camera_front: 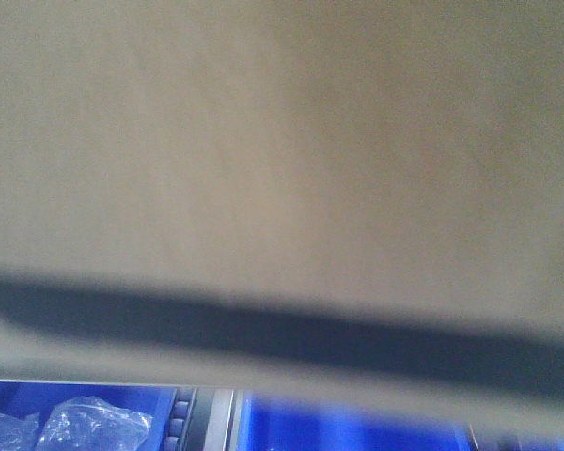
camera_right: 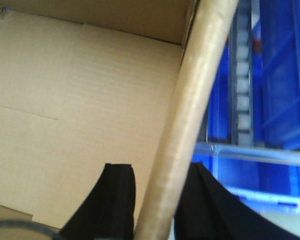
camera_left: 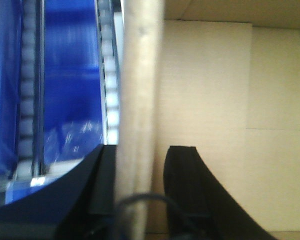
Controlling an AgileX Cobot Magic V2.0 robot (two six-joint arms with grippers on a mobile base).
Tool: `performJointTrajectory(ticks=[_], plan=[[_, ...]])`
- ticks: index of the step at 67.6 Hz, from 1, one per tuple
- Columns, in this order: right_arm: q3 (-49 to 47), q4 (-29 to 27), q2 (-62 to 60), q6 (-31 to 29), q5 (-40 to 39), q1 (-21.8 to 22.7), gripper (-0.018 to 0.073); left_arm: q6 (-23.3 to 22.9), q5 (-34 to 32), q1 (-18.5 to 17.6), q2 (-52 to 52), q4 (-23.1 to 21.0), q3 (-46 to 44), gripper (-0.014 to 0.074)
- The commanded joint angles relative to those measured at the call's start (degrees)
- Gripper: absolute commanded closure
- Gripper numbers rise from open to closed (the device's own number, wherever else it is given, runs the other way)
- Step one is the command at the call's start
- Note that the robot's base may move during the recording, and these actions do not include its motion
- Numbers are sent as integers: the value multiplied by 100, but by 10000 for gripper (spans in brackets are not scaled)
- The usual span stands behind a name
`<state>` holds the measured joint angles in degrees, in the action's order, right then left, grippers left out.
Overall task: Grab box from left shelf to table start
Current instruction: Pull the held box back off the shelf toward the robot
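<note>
The brown cardboard box [camera_front: 282, 141] fills nearly the whole front view, very close and blurred, with a dark band [camera_front: 282, 334] across its lower part. In the left wrist view my left gripper [camera_left: 142, 148] straddles the box's left wall [camera_left: 137, 75], one black finger outside and one inside, closed on it. In the right wrist view my right gripper [camera_right: 158, 167] straddles the right wall [camera_right: 200, 90] the same way. The box's inside [camera_right: 80, 100] looks empty. The shelf's metal rail is partly in view; the white table is out of view.
Blue plastic bins [camera_front: 357, 427] sit below the box, one holding a clear plastic bag [camera_front: 85, 423]. More blue bins [camera_left: 70, 75] and a roller track [camera_left: 107, 75] lie left of the box. Other bins [camera_right: 285, 75] and rollers [camera_right: 242, 90] lie to its right.
</note>
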<state>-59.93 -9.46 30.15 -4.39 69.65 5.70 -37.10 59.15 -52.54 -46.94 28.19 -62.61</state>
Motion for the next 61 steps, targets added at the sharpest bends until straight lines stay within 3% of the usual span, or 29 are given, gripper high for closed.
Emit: performJointTrajectory(ticks=[1, 23, 61], plan=[[-343, -348, 97, -104, -1302, 5, 503, 891, -2332, -320, 406, -687, -286, 688], [-1127, -680, 97, -104, -1431, 5, 503, 891, -2735, -320, 759, -624, -286, 688], [-1126, -797, 97, -104, -1364, 5, 503, 891, -2741, -320, 759, -635, -286, 689]])
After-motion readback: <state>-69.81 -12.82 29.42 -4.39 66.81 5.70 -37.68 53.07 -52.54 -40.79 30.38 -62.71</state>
